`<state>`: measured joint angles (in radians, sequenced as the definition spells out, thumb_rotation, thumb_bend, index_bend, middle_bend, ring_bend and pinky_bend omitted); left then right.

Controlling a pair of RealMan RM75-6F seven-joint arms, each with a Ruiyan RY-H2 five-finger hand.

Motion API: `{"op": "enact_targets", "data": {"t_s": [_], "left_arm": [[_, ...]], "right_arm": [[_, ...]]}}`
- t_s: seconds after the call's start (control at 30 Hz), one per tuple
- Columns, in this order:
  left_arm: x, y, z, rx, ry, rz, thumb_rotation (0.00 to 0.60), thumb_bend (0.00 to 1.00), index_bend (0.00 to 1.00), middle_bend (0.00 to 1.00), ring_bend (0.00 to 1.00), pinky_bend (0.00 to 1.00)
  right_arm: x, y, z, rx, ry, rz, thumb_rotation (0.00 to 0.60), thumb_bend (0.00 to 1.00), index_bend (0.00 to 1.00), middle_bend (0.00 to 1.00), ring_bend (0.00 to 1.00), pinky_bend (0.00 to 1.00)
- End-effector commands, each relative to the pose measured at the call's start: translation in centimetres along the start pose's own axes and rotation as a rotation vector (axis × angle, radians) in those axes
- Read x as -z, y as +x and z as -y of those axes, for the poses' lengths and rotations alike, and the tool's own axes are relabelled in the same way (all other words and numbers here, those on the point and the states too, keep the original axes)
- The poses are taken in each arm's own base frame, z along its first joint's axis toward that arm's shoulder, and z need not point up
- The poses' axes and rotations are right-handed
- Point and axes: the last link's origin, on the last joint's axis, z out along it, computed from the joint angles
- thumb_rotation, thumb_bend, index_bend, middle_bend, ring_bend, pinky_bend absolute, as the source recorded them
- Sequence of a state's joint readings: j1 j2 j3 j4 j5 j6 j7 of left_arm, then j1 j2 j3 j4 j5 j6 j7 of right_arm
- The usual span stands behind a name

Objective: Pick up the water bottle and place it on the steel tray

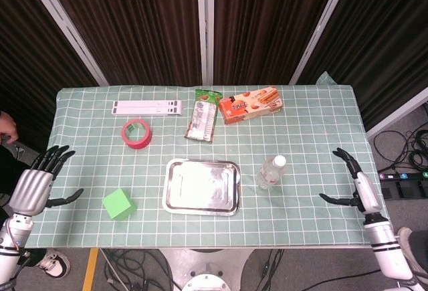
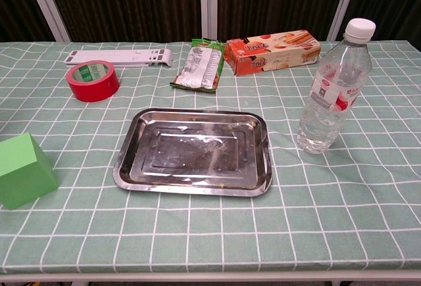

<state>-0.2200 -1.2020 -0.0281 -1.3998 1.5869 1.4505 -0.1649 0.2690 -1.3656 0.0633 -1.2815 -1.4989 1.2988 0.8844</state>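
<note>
A clear water bottle [image 1: 271,171] [image 2: 331,90] with a white cap stands upright on the checked cloth, just right of the steel tray [image 1: 175,197] [image 2: 128,167], which has nothing in it. My right hand [image 1: 356,184] hovers over the table's right edge, turned side-on with its fingers spread, a good way right of the bottle. My left hand [image 1: 35,182] hangs open beyond the table's left edge, fingers apart and holding nothing. Neither hand shows in the chest view.
A green cube [image 1: 118,204] [image 2: 24,170] sits left of the tray. Behind lie a red tape roll [image 1: 136,133] [image 2: 93,79], a white strip [image 1: 147,108], a snack packet [image 1: 202,114] and an orange biscuit box [image 1: 249,104] [image 2: 272,51].
</note>
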Motion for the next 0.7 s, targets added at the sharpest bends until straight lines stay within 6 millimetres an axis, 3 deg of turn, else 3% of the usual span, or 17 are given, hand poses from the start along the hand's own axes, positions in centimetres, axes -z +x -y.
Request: {"op": "enact_targets", "data": {"t_s": [0.03, 0.33, 0.7], "left_arm": [[0.0, 0.2, 0.2, -0.001, 0.003, -0.005, 0.362, 0.23, 0.18, 0.19, 0.1, 0.16], [0.3, 1.3, 0.8, -0.014, 0.013, -0.026, 0.363, 0.23, 0.18, 0.19, 0.1, 0.16], [0.5, 1.4, 1.2, -0.016, 0.024, -0.023, 0.365, 0.23, 0.18, 0.19, 0.1, 0.16]], "right_arm": [[-3.3, -5.1, -1.4, -0.174, 0.006, 0.082, 0.6, 0.0, 0.0, 0.11, 0.0, 0.0], [-5.6, -10.0, 0.0, -0.18, 0.072, 0.193, 0.6, 0.0, 0.0, 0.11, 0.0, 0.0], [-8.1, -13.6, 2.3, -0.167, 0.113, 0.254, 0.6, 0.0, 0.01, 0.16, 0.01, 0.01]]}}
